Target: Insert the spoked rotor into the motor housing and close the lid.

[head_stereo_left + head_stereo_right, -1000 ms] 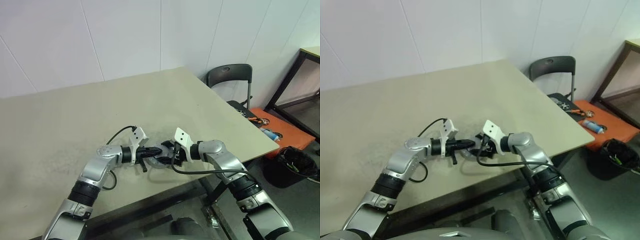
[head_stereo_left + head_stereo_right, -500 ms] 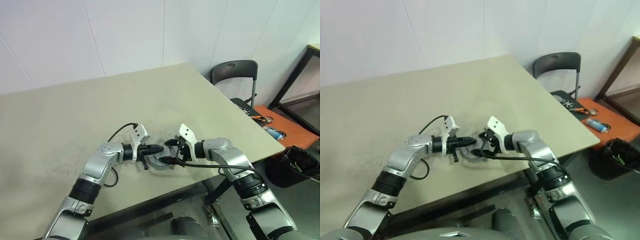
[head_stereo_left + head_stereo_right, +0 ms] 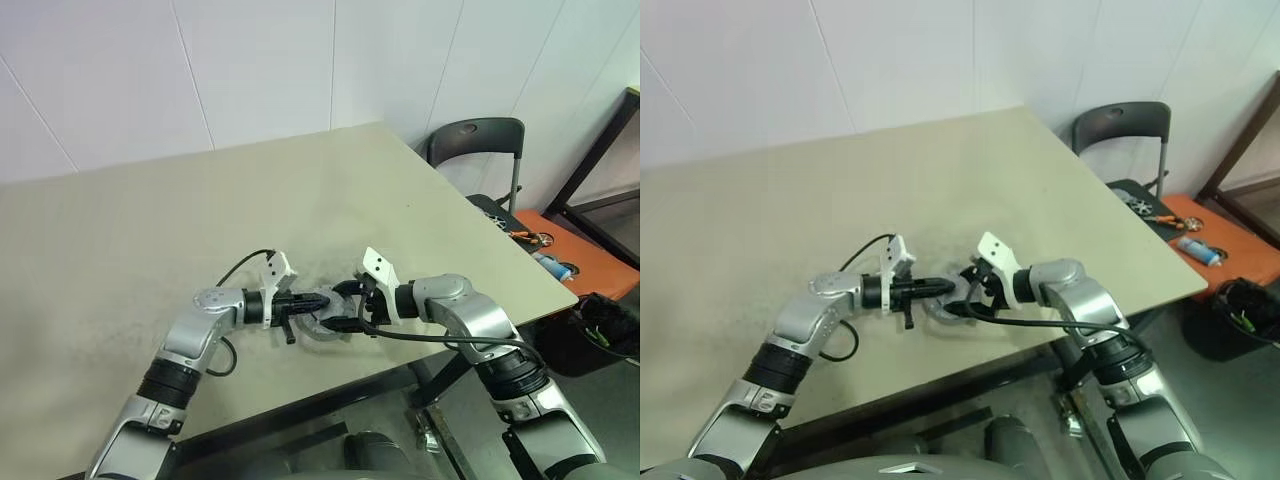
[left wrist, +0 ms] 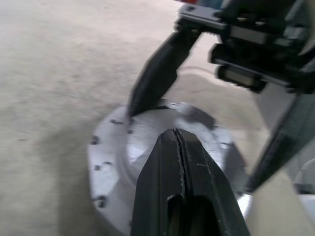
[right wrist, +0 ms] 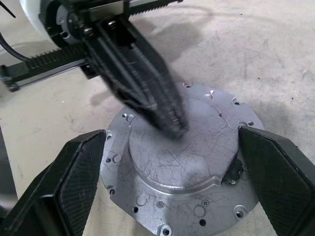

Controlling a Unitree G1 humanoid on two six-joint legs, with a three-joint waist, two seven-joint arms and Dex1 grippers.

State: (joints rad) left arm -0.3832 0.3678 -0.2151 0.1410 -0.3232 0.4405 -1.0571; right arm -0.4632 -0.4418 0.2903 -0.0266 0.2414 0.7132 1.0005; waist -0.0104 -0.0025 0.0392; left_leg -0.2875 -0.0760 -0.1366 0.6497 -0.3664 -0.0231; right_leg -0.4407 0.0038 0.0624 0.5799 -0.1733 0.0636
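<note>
In your head views, the left pincer (image 3: 318,300) and right pincer (image 3: 345,308) meet over the grey lid (image 3: 322,331) on the desk (image 3: 120,250) near its front edge. Since a second ago the right one has lifted slightly and drawn back.

In your left wrist view, the left pincer (image 4: 178,142) is fully closed, empty, its tip over the lid (image 4: 110,162).

In your right wrist view, the right pincer (image 5: 172,162) stands wide apart either side of the lid (image 5: 187,172), gripping nothing; whether the motor housing sits beneath it, you cannot tell.

Silver arms, black cables, white mounts
</note>
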